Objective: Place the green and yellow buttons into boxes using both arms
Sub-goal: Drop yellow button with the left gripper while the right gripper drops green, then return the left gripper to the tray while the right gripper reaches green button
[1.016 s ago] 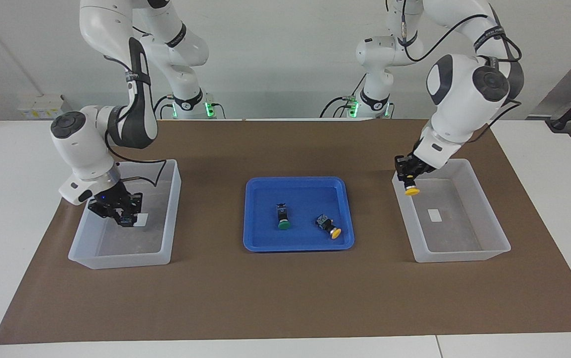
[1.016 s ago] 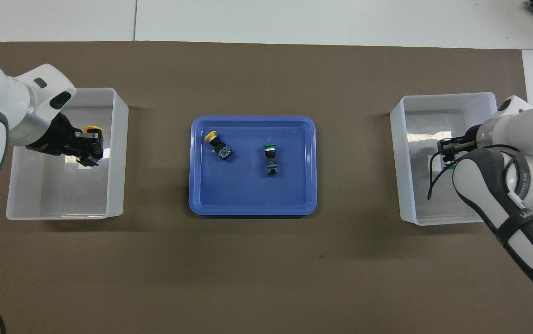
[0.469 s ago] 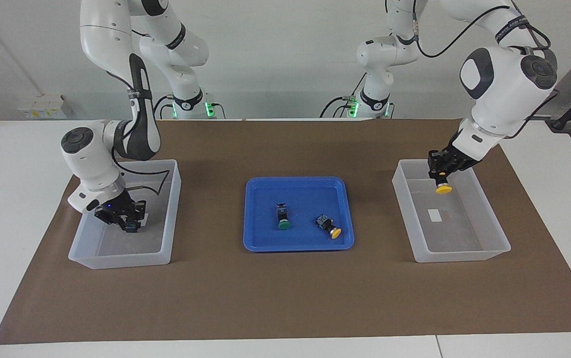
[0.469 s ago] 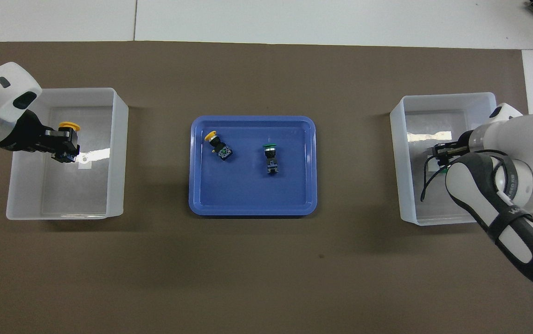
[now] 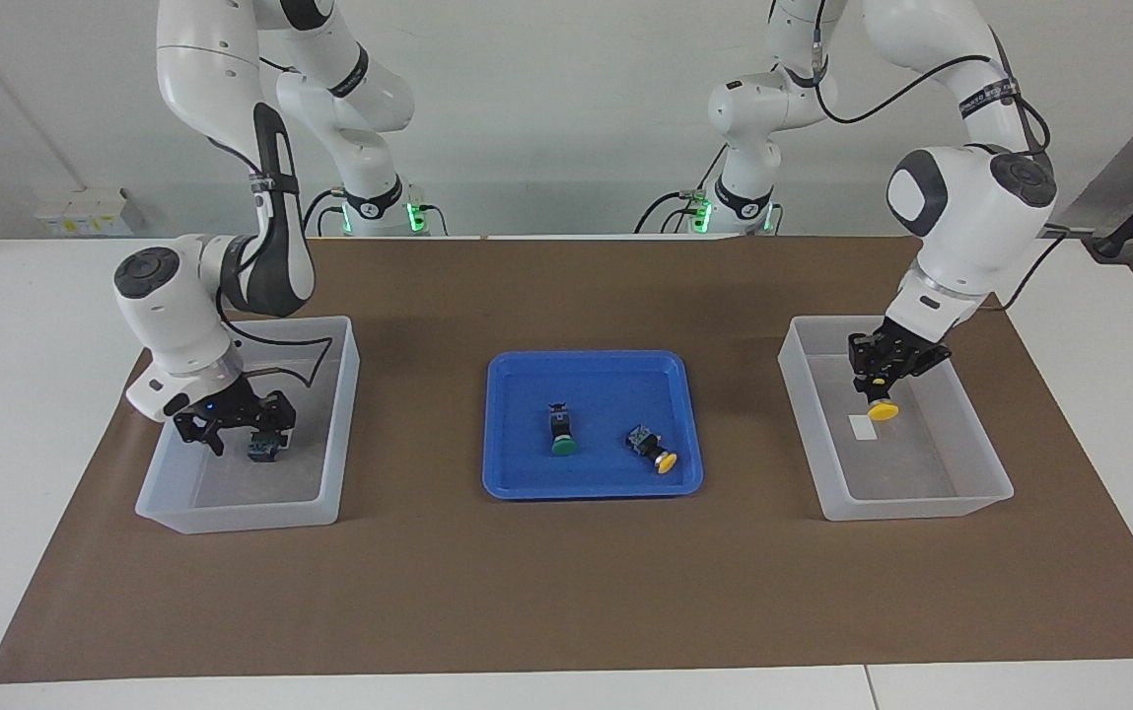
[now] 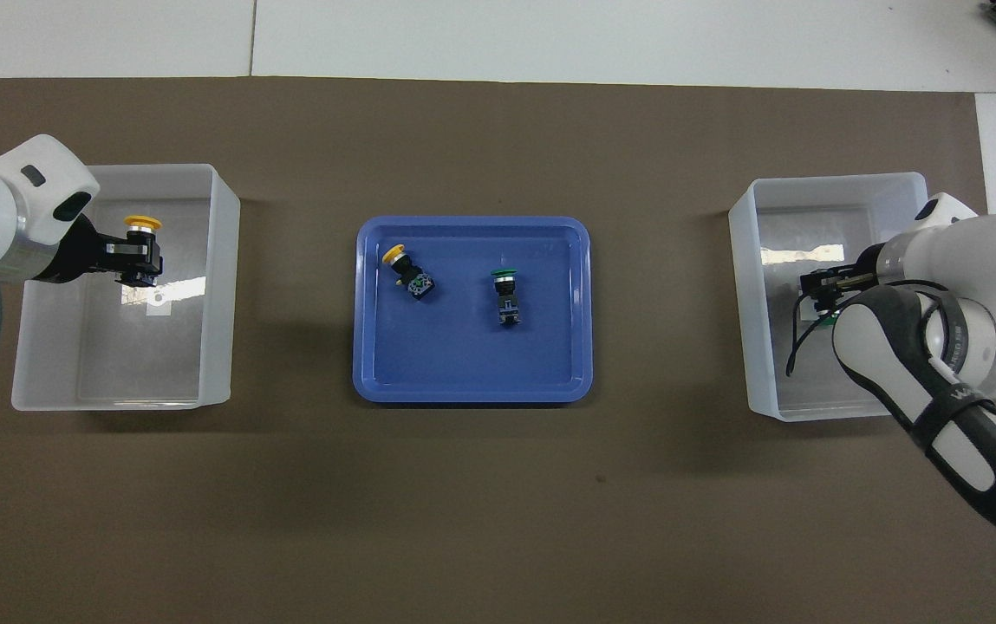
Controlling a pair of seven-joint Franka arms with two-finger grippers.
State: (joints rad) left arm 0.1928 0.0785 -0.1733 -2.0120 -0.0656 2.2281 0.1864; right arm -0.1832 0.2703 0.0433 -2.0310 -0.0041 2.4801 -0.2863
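Note:
My left gripper is shut on a yellow button, cap pointing down, over the clear box at the left arm's end. In the overhead view this yellow button sticks out past the left gripper. My right gripper stands open inside the clear box at the right arm's end, with a green button resting on the box floor between its fingers. Seen from overhead, the arm hides most of this green button. The blue tray holds one green button and one yellow button.
The blue tray sits mid-table on brown paper between the two clear boxes. A white label is stuck to the floor of the left arm's box. Both forearms hang over their boxes.
My left gripper has carried the yellow button sideways over its box and a little down. My right gripper has opened and let the green button go onto its box floor.

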